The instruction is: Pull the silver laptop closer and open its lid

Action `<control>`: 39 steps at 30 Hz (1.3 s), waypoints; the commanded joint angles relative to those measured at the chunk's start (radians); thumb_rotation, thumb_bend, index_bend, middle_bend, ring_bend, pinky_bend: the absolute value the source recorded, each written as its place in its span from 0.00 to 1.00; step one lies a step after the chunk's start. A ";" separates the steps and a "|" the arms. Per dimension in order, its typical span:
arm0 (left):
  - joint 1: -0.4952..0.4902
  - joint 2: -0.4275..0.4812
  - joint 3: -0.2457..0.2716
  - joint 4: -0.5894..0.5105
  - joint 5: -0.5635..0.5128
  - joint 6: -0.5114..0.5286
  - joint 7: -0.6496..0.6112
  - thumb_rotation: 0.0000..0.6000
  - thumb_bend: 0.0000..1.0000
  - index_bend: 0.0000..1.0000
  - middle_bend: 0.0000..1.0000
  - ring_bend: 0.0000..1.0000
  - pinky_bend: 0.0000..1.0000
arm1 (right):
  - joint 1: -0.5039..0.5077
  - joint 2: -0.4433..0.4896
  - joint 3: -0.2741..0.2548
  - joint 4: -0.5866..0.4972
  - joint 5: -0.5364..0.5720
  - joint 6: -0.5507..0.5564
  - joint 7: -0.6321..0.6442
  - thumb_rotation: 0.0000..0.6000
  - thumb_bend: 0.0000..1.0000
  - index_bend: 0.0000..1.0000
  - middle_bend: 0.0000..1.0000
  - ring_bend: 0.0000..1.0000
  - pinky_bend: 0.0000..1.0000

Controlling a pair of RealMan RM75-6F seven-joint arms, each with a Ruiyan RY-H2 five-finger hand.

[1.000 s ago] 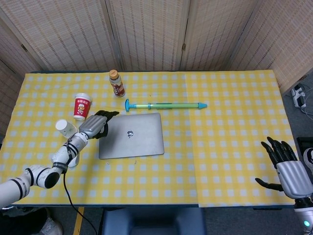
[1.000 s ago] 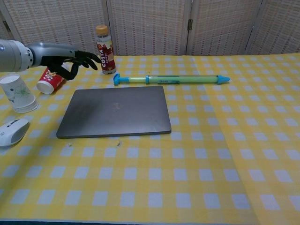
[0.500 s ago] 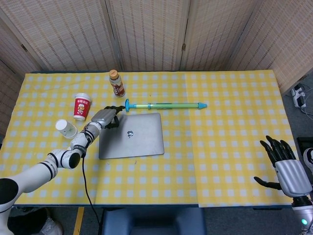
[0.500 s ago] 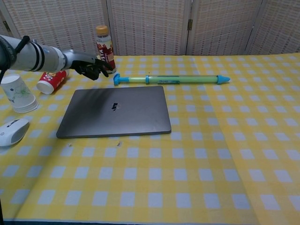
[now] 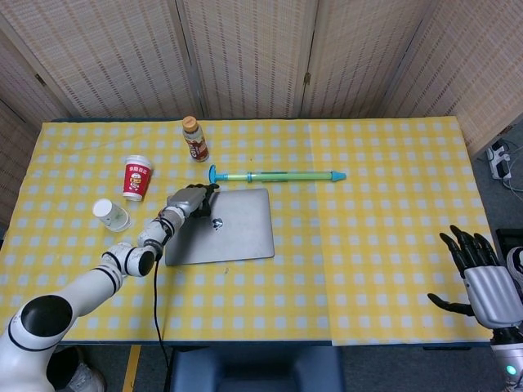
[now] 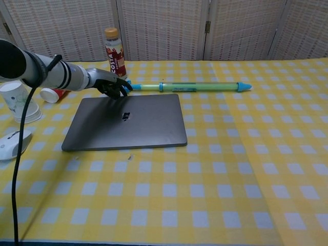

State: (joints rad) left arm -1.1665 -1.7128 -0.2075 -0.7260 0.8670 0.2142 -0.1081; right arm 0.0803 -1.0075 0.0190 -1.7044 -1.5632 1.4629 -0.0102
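The silver laptop (image 5: 221, 225) (image 6: 128, 122) lies flat and closed on the yellow checked cloth, left of centre. My left hand (image 5: 189, 200) (image 6: 108, 83) is at the lid's far left corner, dark fingers apart and bent down onto the rear edge. It grips nothing that I can see. My right hand (image 5: 478, 275) hangs over the table's right front corner with fingers spread and nothing in it; the chest view does not show it.
A long green and blue tube (image 5: 274, 175) (image 6: 189, 87) lies just behind the laptop. A brown bottle (image 5: 194, 139) (image 6: 114, 47), a red cup (image 5: 136, 178) on its side, a white cup (image 6: 18, 102) and a white mouse (image 6: 13, 143) stand at the left.
My left hand has moved right, from beside the red cup to the laptop's far left corner, and its fingers have bent down onto the edge. The laptop and right hand stay put.
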 commanded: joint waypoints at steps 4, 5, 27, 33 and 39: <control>0.006 0.000 -0.011 -0.020 0.035 0.016 -0.013 0.66 1.00 0.00 0.17 0.04 0.00 | -0.001 -0.001 0.001 0.001 0.004 0.000 0.001 0.83 0.16 0.00 0.00 0.05 0.00; 0.007 0.001 -0.012 -0.024 0.040 0.018 -0.014 0.66 1.00 0.00 0.18 0.05 0.00 | -0.001 -0.001 0.002 0.002 0.004 -0.001 0.001 0.83 0.16 0.00 0.00 0.05 0.00; 0.048 0.068 0.007 -0.185 0.109 0.155 0.030 0.64 1.00 0.00 0.21 0.04 0.00 | -0.014 -0.004 -0.003 0.024 0.000 0.013 0.030 0.83 0.16 0.00 0.00 0.04 0.00; 0.035 0.024 0.017 -0.096 0.050 0.140 0.061 0.66 1.00 0.01 0.17 0.01 0.00 | -0.023 -0.004 -0.004 0.025 0.006 0.020 0.030 0.83 0.16 0.00 0.00 0.04 0.00; 0.032 -0.011 0.035 -0.033 0.024 0.123 0.087 0.66 1.00 0.03 0.17 0.01 0.00 | -0.025 -0.005 -0.003 0.024 0.009 0.020 0.027 0.83 0.16 0.00 0.00 0.04 0.00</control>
State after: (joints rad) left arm -1.1334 -1.7183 -0.1764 -0.7648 0.8963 0.3421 -0.0262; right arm 0.0552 -1.0124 0.0158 -1.6800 -1.5541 1.4833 0.0173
